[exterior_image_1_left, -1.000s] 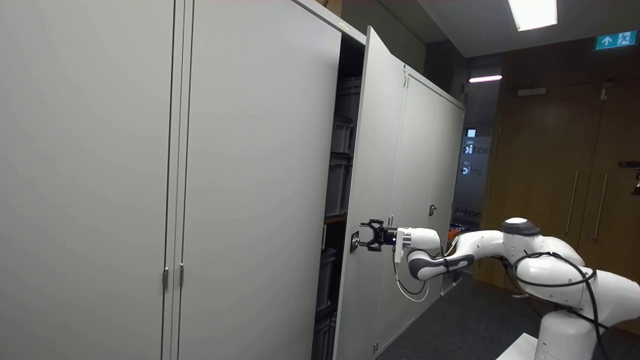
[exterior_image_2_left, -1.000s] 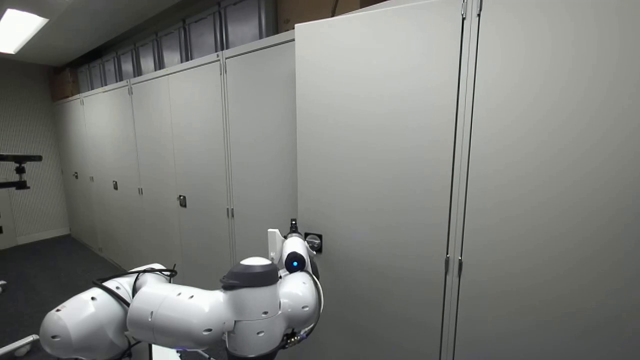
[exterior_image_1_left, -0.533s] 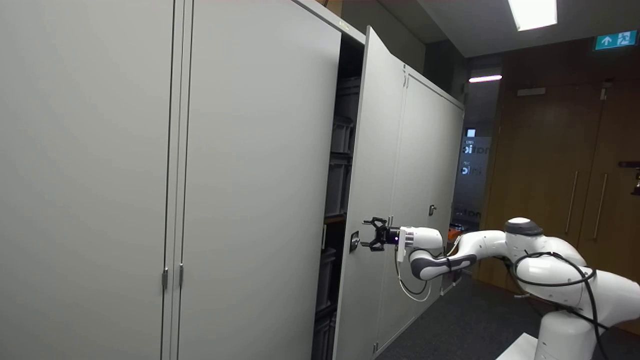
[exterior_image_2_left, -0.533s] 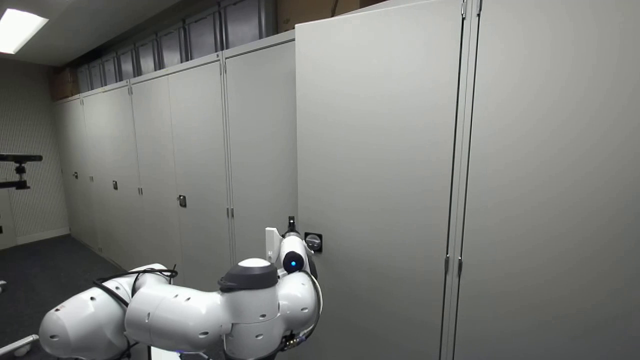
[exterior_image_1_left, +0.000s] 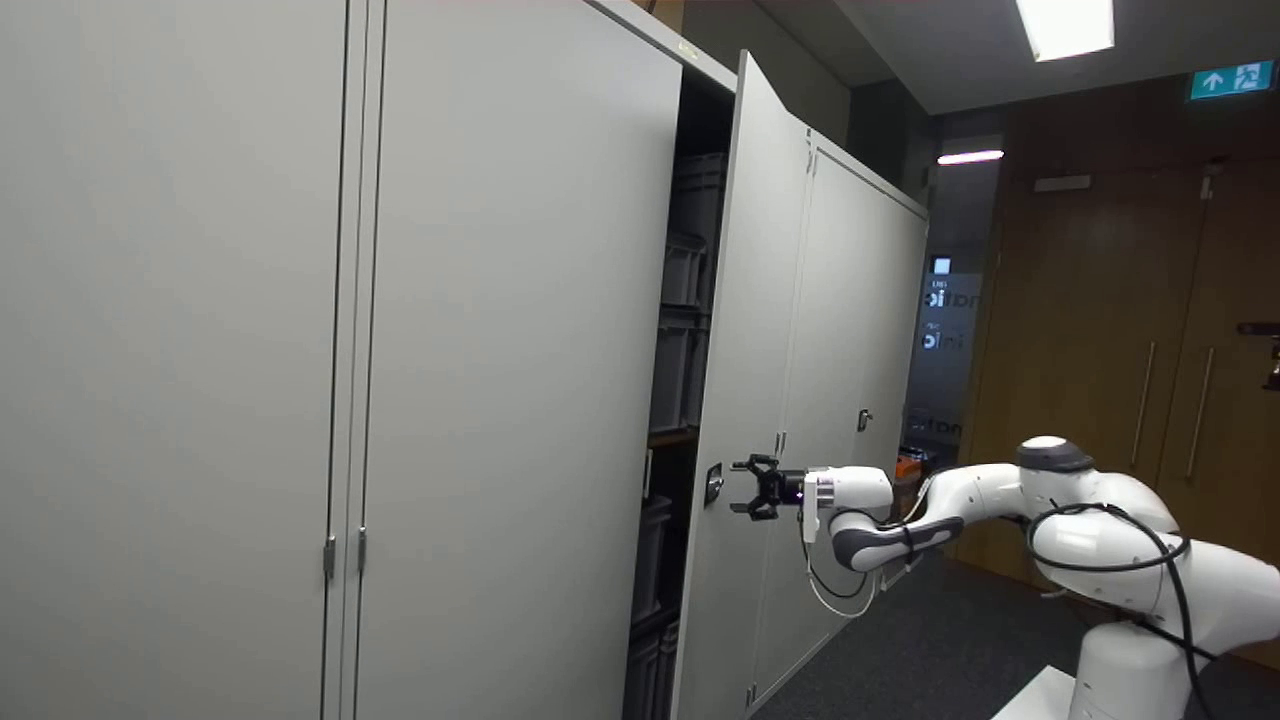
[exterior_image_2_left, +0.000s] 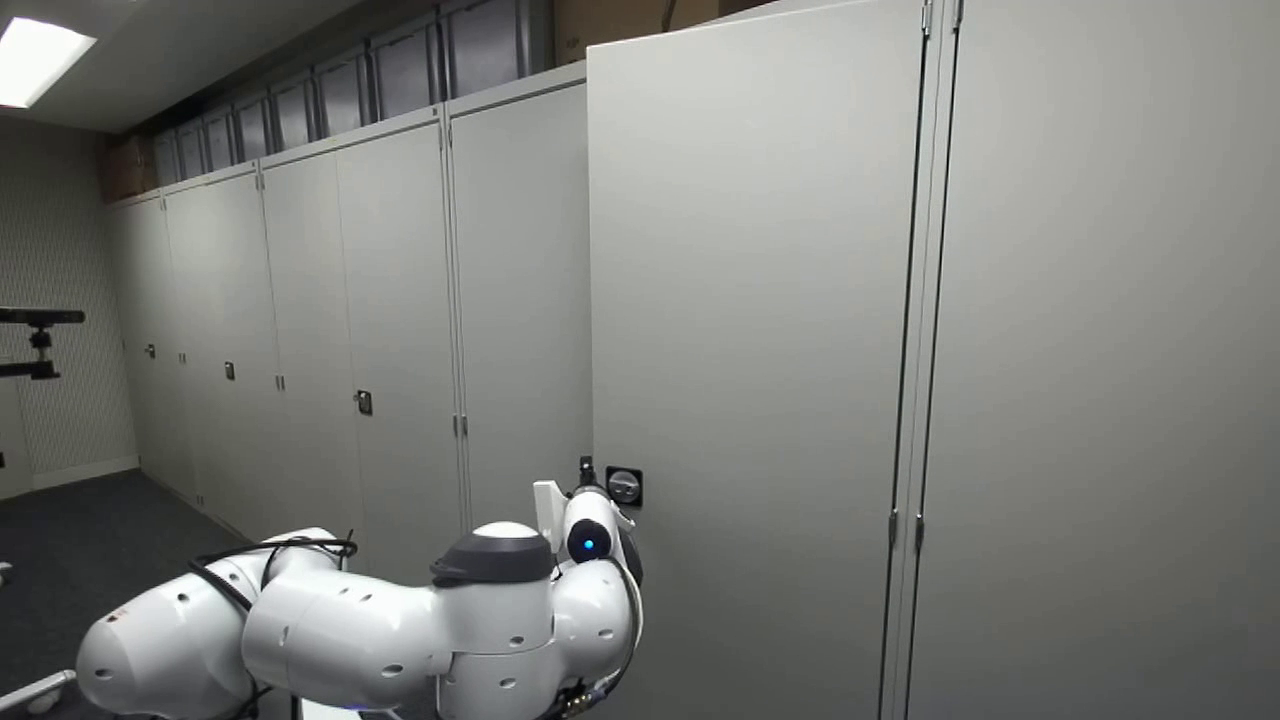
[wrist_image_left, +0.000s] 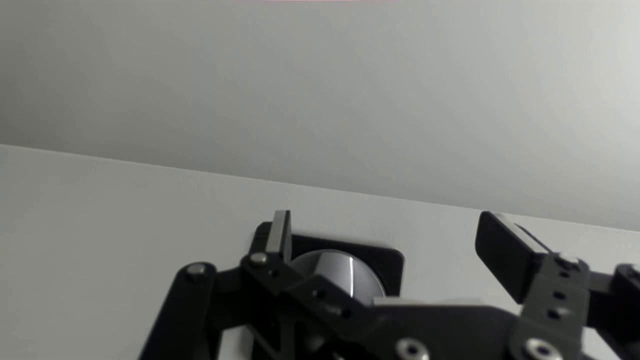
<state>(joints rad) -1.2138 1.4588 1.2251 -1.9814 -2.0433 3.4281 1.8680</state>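
Since the earlier frame the gripper (exterior_image_1_left: 738, 487) has dropped and drawn back a little, and the cabinet door (exterior_image_1_left: 755, 280) stands slightly wider. The jaws are spread well apart. The round metal handle (exterior_image_2_left: 625, 487), on its black plate (wrist_image_left: 387, 261), sits by the door's free edge, near the gripper; grey boxes (exterior_image_1_left: 682, 275) show behind the door
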